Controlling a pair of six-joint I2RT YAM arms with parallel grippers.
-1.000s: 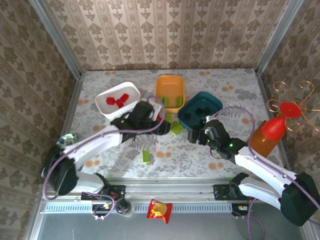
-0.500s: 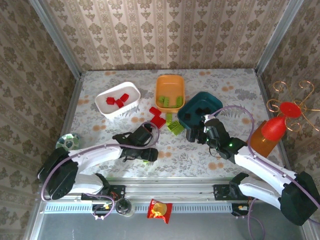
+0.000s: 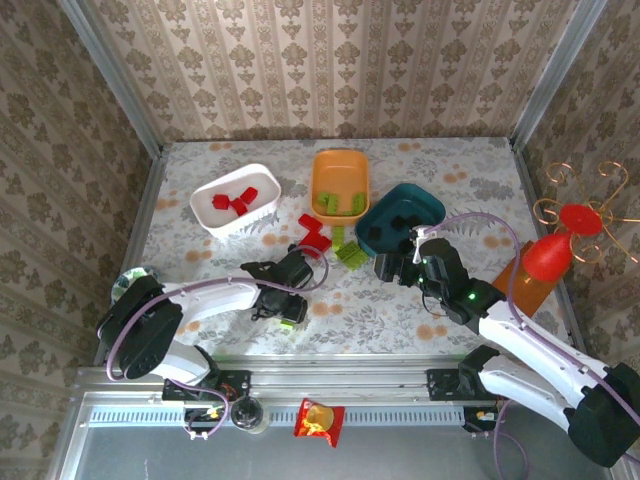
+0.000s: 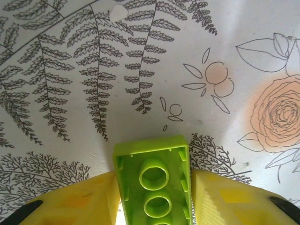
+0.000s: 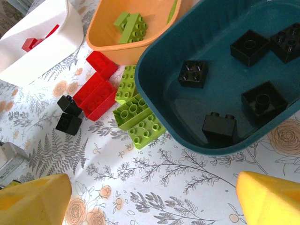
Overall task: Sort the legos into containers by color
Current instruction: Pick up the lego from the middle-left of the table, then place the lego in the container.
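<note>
My left gripper (image 3: 288, 306) (image 4: 154, 206) is low over the table near the front, its yellow fingers (image 4: 84, 204) pressed against both sides of a lime green lego (image 4: 153, 176) (image 3: 293, 313) lying studs down. My right gripper (image 3: 392, 268) (image 5: 150, 197) hangs open over bare cloth in front of the dark teal tub (image 5: 154, 89) (image 3: 430, 205), which holds several black legos (image 5: 192, 73). The orange tub (image 5: 108, 42) (image 3: 341, 160) holds green legos (image 5: 130, 27). Red legos (image 3: 232, 201) lie in the white tub (image 3: 213, 222) (image 5: 47, 51). Loose red (image 5: 96, 96), green (image 5: 138, 117) and black (image 5: 68, 115) legos lie between the tubs.
An orange bottle with a red cap (image 3: 540, 265) and a copper wire stand (image 3: 580, 200) are at the right edge. A small round dish (image 3: 135, 280) sits at the left edge. Patterned walls close in the back and sides.
The left arm swung from the loose pile near the tubs down to the lone green lego at the front, and its fingers closed onto it. The right arm barely moved.
</note>
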